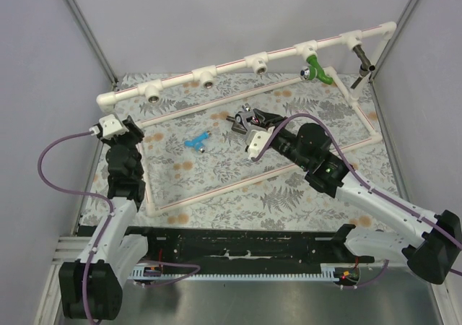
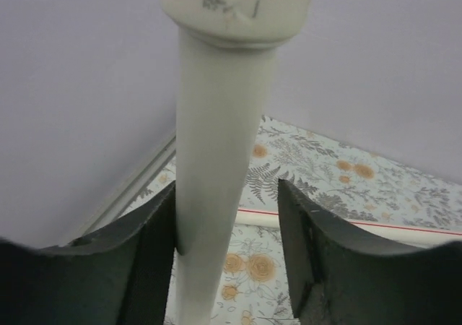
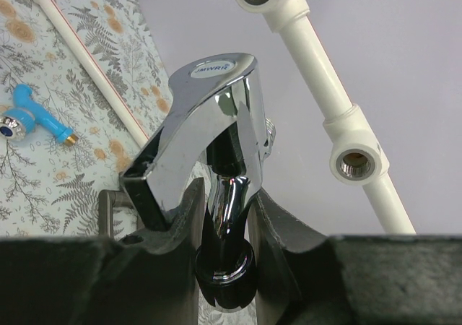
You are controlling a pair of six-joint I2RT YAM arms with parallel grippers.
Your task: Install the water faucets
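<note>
mid-install: our right hand [image 3: 224, 220] is clamped on the shiny silver faucet with dark base [image 3: 209, 115], short of the white pipe rail [image 3: 317, 72]. our left hand [image 2: 227, 217] loosely straddles a white upright pipe [image 2: 220, 123], not clamped. next we should brace the frame, then thread the faucet into an empty threaded socket [image 3: 355, 165].

The green faucet [image 1: 315, 71] hangs from a fitting on the white pipe rail [image 1: 231, 66], and the dark grey faucet [image 1: 363, 63] slants down from the rail's right end. The light blue faucet [image 1: 197, 142] lies on the bench [image 1: 289, 195] in front of the rail (on its side). The silver faucet [image 3: 209, 123], chrome with a dark base, sits clamped in the right gripper [image 3: 225, 209] in front of the rail.
</note>
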